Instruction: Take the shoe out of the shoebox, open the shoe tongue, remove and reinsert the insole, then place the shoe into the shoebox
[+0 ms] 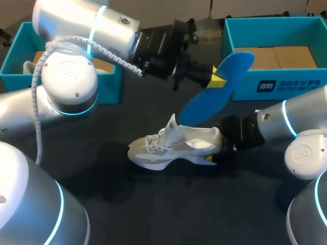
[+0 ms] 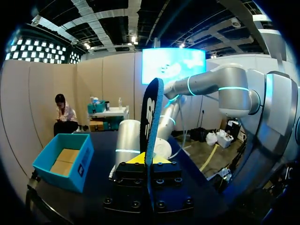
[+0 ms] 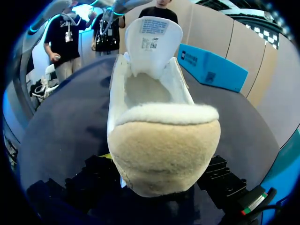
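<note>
Blue foam insole (image 1: pixel 204 104), clamped in your left gripper (image 1: pixel 216 79), hangs above the white fabric sneaker (image 1: pixel 173 145). Lower its tip into the opening while your right gripper (image 1: pixel 214 155) grips the heel steady.

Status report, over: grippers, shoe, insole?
Left gripper shut on insole, held above shoe. Right gripper shut on shoe's heel, shoe on table. Its tongue up, opening clear.

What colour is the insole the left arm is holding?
Blue insole, clearest in the head view.
</note>
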Controlling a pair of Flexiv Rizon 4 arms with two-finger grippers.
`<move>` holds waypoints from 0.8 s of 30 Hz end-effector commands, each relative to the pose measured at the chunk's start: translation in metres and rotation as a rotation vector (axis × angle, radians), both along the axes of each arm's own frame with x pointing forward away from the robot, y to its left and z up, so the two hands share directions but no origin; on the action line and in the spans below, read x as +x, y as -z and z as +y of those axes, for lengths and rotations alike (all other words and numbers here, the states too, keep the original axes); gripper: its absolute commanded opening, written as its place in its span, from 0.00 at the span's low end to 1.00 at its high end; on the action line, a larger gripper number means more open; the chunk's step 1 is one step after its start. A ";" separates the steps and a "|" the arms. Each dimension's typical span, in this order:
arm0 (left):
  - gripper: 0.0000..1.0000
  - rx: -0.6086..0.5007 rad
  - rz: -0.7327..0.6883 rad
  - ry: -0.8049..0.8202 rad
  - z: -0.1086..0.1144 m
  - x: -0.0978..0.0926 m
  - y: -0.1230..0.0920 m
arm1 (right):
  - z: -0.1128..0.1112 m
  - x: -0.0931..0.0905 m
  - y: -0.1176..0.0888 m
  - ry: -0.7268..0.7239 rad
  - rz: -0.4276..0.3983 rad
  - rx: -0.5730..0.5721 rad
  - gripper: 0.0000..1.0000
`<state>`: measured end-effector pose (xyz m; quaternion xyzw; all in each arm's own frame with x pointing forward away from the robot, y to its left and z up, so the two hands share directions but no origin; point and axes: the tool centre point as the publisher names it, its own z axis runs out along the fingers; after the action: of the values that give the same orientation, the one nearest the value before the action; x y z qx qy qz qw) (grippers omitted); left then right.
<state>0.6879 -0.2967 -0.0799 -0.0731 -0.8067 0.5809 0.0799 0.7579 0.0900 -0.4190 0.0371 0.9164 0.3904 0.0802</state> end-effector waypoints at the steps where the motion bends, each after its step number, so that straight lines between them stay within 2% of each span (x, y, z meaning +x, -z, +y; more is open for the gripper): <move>1: 0.00 -0.001 0.000 0.000 -0.001 0.000 0.001 | 0.002 -0.001 0.001 0.003 -0.001 -0.007 0.00; 10: 0.00 0.031 0.219 -0.105 0.008 0.001 -0.013 | 0.002 -0.001 0.001 0.003 -0.001 -0.007 0.00; 15: 0.00 0.007 0.303 -0.135 0.011 -0.003 -0.026 | 0.002 -0.001 0.001 0.003 -0.001 -0.007 0.00; 24: 0.00 -0.021 0.554 -0.217 0.015 -0.010 -0.051 | 0.002 -0.001 0.001 0.003 -0.001 -0.007 0.00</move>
<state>0.6857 -0.2853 -0.0340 0.1555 -0.7583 0.5897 0.2302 0.7579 0.0900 -0.4190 0.0371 0.9164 0.3904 0.0802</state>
